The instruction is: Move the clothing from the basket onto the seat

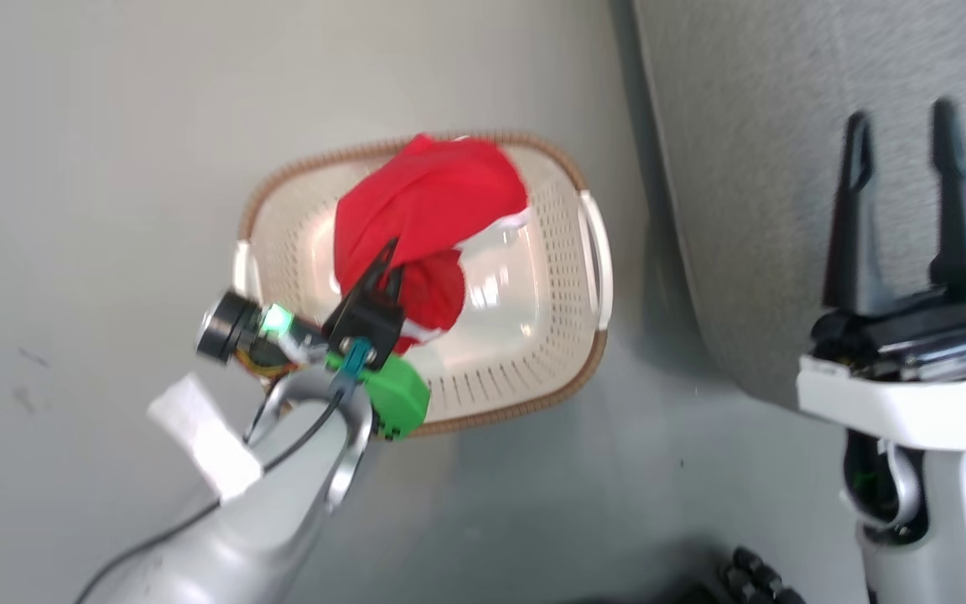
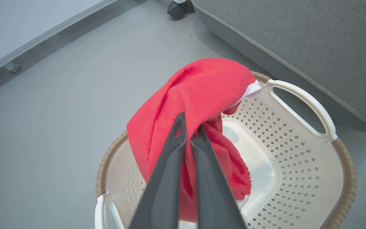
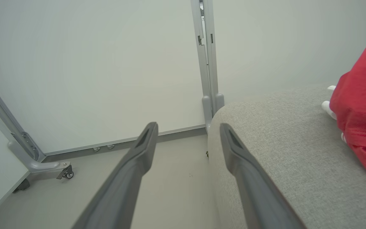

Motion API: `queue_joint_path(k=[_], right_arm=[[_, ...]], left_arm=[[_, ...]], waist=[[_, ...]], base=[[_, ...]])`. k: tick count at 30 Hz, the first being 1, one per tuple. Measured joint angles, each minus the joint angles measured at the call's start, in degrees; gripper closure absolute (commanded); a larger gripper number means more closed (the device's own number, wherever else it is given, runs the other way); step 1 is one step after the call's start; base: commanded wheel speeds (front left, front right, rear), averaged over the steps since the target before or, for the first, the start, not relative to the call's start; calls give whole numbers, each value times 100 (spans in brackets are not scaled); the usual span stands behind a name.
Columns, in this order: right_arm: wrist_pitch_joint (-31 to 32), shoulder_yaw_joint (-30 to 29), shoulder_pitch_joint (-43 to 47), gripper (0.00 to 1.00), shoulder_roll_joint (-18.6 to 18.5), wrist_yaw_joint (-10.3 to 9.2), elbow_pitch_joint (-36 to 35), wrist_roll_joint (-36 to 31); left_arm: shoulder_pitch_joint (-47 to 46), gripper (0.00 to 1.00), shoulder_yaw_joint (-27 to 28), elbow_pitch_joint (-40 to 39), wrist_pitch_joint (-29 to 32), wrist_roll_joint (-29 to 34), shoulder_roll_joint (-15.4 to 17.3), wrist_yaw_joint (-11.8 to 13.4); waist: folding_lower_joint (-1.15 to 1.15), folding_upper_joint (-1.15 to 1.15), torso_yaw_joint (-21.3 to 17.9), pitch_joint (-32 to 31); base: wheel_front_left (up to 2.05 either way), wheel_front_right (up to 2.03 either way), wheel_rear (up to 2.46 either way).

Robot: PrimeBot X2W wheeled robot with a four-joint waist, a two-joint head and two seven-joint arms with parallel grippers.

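Observation:
A red piece of clothing (image 1: 428, 201) hangs bunched over the cream basket (image 1: 533, 352), its lower folds still inside. My left gripper (image 1: 391, 252) is shut on its fabric. The left wrist view shows the closed left gripper (image 2: 190, 122) pinching the clothing (image 2: 202, 86) above the basket (image 2: 284, 143), with the grey seat (image 2: 313, 41) just beyond. My right gripper (image 1: 898, 126) stands open over the seat (image 1: 785, 126), holding nothing. In the right wrist view the open right gripper (image 3: 188, 127) is at the seat's (image 3: 281, 143) corner, and another red garment (image 3: 364, 105) lies on the cushion at the right.
The basket stands on a grey floor (image 1: 114, 210) close to the seat's side. White partition panels on metal legs with casters (image 3: 65, 171) stand behind. A caster (image 2: 176, 9) sits near the seat's far corner.

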Motion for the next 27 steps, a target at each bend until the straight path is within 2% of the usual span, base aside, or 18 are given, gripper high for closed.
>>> queue_joint_path(k=[4,11,21,27], right_arm=[[0,192,346,0,0,0,261,-26],[0,692,955,0,1,-1,699,-40],[0,1171,1443,0,2,-1,1058,-85],[0,1399,1627,0,-116,-1,1176,-93]], left_arm=[[842,100,653,-777,-1,-26,98,108],[2138,100,1543,-1705,-1,58,126,36],[3160,100,2307,-2675,-1,386,92,-216],[3365,100,2434,-2982,-1,532,20,-466]], waist=[[0,0,30,-668],[0,0,45,-1791],[0,0,-40,-3195],[-1,0,-134,-3793]], base=[[0,0,0],[0,0,0],[0,0,0],[0,0,0]])
